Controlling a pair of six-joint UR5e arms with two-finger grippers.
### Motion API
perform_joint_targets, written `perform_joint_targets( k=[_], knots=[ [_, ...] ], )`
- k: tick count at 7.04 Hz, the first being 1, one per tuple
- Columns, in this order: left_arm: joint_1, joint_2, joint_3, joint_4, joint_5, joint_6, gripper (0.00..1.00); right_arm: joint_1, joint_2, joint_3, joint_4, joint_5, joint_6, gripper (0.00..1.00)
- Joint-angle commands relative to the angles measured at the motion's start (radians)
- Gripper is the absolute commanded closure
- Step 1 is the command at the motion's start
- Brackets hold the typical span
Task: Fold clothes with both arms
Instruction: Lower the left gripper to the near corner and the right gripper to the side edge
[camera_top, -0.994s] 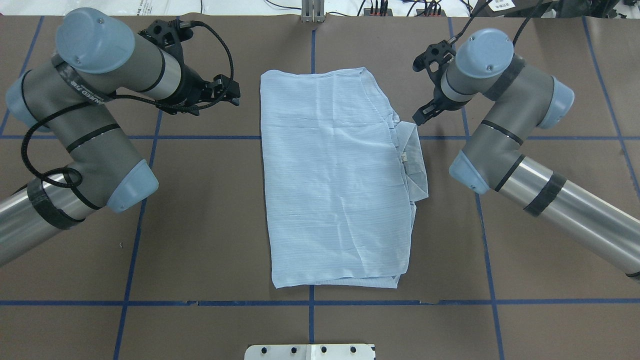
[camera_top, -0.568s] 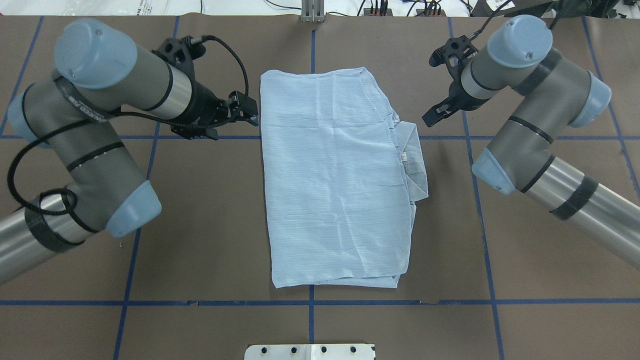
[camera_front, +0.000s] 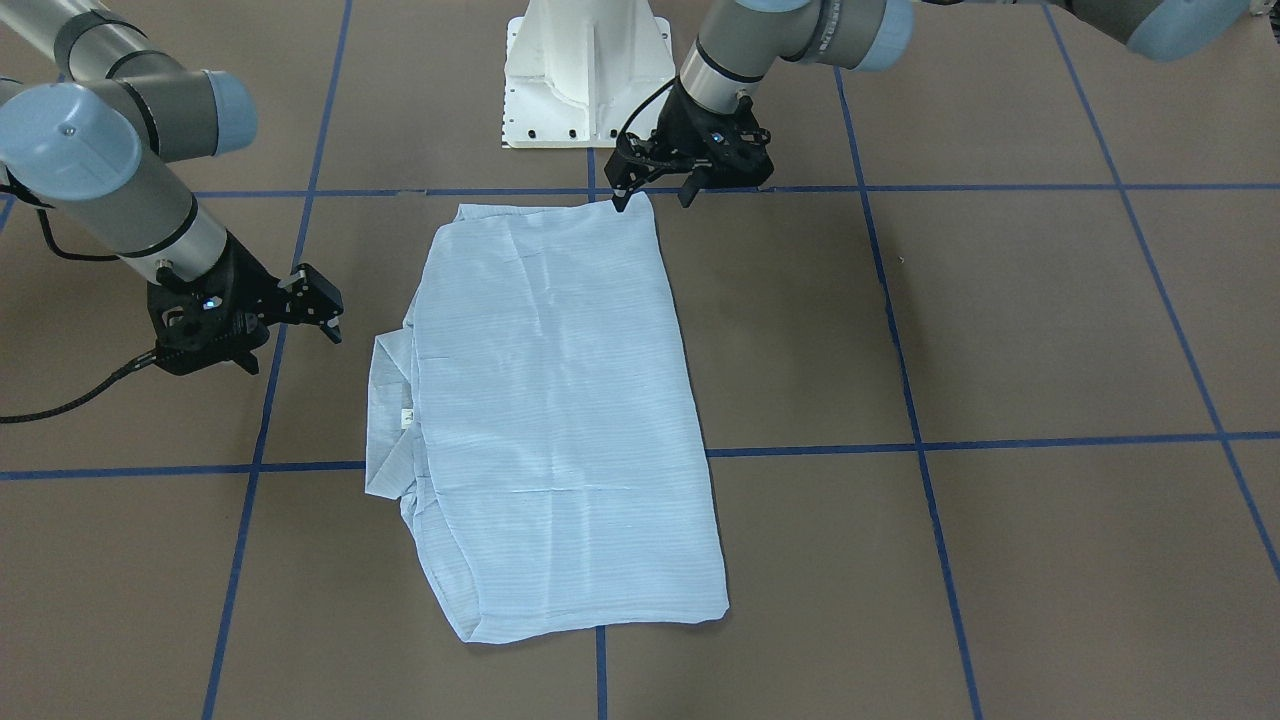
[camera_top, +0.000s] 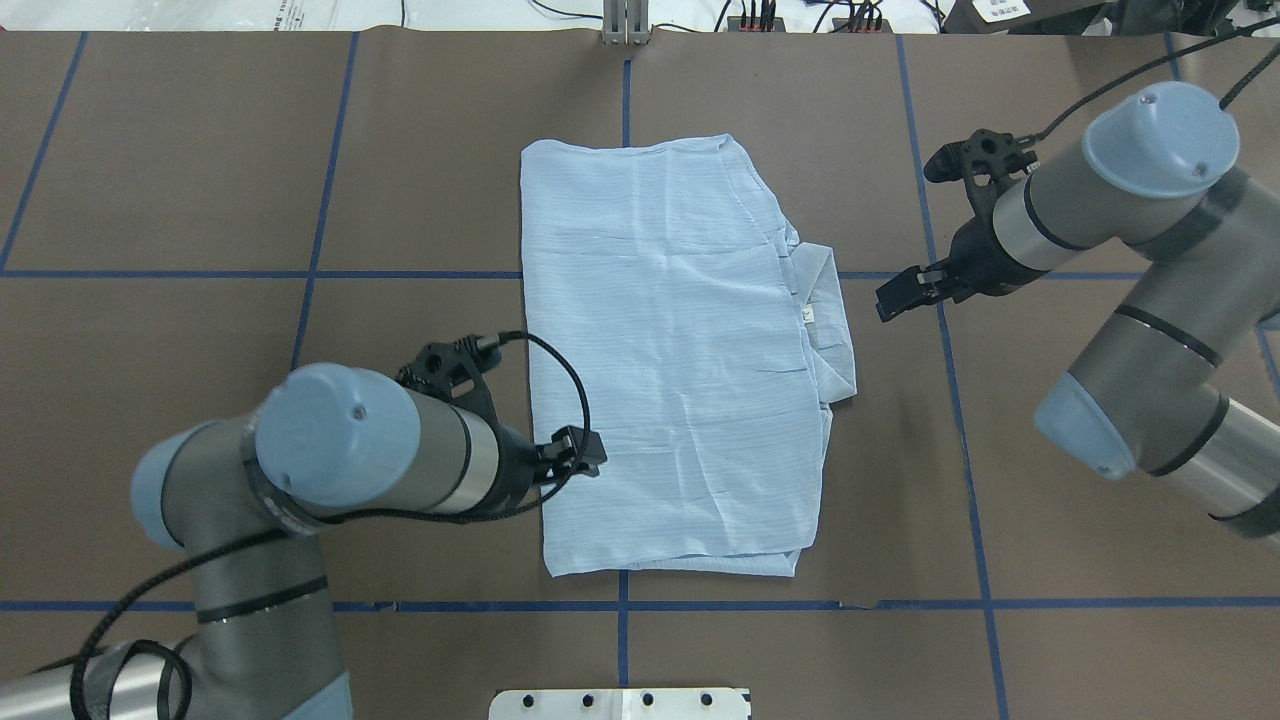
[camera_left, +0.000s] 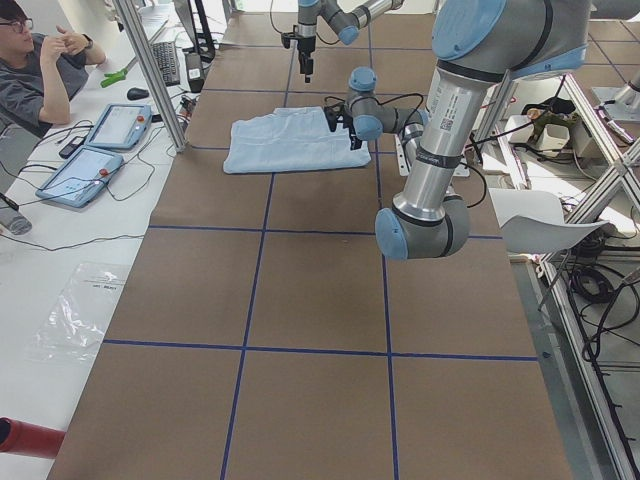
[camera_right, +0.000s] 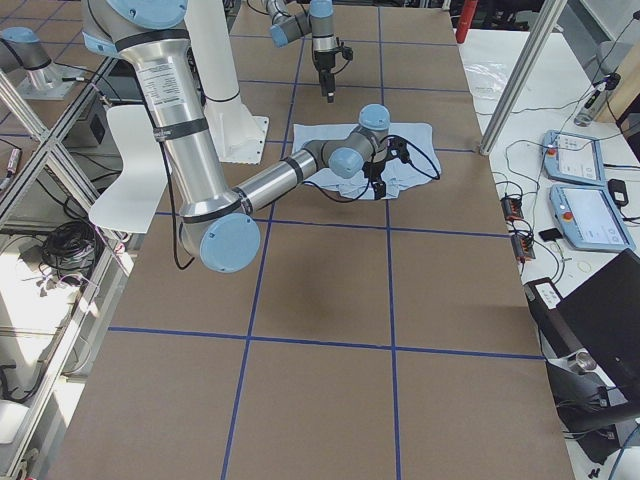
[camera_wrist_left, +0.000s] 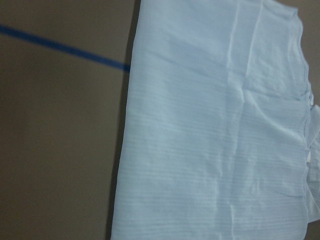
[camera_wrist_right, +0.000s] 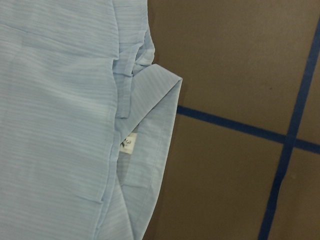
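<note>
The pale-blue striped shirt (camera_top: 670, 350) lies folded into a flat rectangle on the brown table. Its collar and neck label (camera_top: 808, 316) stick out on the right side and also show in the right wrist view (camera_wrist_right: 128, 144). My left gripper (camera_top: 585, 460) is open and hovers above the shirt's left edge, near its front corner. In the front-facing view its fingers straddle that corner (camera_front: 653, 200). My right gripper (camera_top: 900, 293) is open and hovers over bare table just right of the collar, holding nothing. In the left wrist view the shirt (camera_wrist_left: 215, 125) fills most of the frame.
Blue tape lines (camera_top: 620, 604) grid the table. The white pedestal base (camera_front: 585, 70) stands at the robot's edge, close to the shirt's near hem. A seated person (camera_left: 40, 60) and control tablets (camera_left: 95, 150) are on a side bench beyond the table's far edge.
My left arm swung from the shirt's far left side down toward the robot, its gripper now at the near left corner. My right gripper drew back rightward and nearer, level with the collar.
</note>
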Motion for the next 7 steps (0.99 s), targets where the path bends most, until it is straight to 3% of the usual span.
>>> perform_joint_targets(
  k=[1, 4, 7],
  knots=[
    [0.074, -0.008, 0.085, 0.002, 0.055, -0.051, 0.04, -0.069, -0.051, 0.115, 0.001, -0.003, 0.187, 0.0],
    [0.119, -0.011, 0.131, -0.001, 0.055, -0.051, 0.15, -0.101, -0.052, 0.139, 0.003, -0.012, 0.229, 0.0],
    [0.119, -0.018, 0.126, -0.001, 0.054, -0.05, 0.34, -0.1, -0.053, 0.149, 0.001, -0.012, 0.229, 0.0]
  ],
)
